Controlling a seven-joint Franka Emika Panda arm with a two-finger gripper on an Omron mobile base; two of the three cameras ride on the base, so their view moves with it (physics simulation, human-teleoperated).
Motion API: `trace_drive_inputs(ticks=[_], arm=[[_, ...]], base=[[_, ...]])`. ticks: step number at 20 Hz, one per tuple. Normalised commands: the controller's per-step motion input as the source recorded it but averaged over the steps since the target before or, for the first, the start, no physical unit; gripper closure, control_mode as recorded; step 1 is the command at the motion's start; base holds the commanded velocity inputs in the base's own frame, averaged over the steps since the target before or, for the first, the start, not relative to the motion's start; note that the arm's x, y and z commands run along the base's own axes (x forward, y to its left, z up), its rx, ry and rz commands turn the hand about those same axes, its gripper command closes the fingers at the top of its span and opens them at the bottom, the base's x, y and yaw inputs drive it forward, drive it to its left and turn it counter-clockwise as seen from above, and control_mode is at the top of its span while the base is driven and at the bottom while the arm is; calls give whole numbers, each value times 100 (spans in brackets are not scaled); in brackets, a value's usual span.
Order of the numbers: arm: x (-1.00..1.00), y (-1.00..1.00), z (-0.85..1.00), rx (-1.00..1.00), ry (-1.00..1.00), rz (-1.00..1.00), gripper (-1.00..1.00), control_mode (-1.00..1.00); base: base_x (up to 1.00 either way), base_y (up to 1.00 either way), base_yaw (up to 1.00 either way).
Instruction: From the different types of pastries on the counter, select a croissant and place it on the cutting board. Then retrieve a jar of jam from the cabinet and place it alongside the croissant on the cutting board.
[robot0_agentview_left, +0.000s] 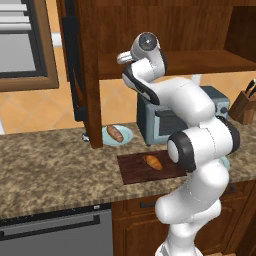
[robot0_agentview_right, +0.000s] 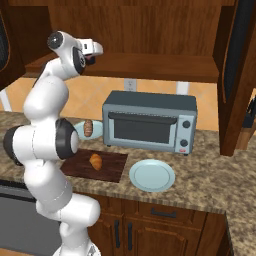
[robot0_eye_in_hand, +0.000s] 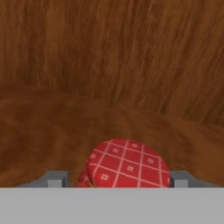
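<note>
- With the croissant (robot0_agentview_left: 153, 162) already lying on the cutting board (robot0_agentview_left: 131, 171), the jam step is what's left.
- Jar of jam (robot0_eye_in_hand: 126, 165) sits on the cabinet (robot0_eye_in_hand: 109, 65) shelf, at 6 o'clock in the hand view, red checked lid up.
- Gripper (robot0_eye_in_hand: 116, 179) spread, one fingertip at 9 o'clock of the lid, the other at 3; contact can't be judged.
- Arm reaches up into the cabinet, above the toaster oven (robot0_agentview_right: 150, 121).
- Jar likely rigid, smooth-sided, a bit weighty, breakable if dropped; cloth-like lid may give.
- Better hold: the body below the lid, opposite sides, squeezed firmly.
- Brown loaf (robot0_agentview_left: 114, 133) stays on its plate (robot0_agentview_left: 125, 136) at 11 o'clock of the board.
</note>
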Motion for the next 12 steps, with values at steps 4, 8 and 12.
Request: trace_drive_inputs(ticks=[4,8,12], arm=[[16,2,0,0,0,-1,100,-100],[-10,-4,8,0,0,-3,100,-100],[-77,-35,28,0,0,-8,100,-100]], base=[[0,0,0],[0,0,0],[0,0,0]])
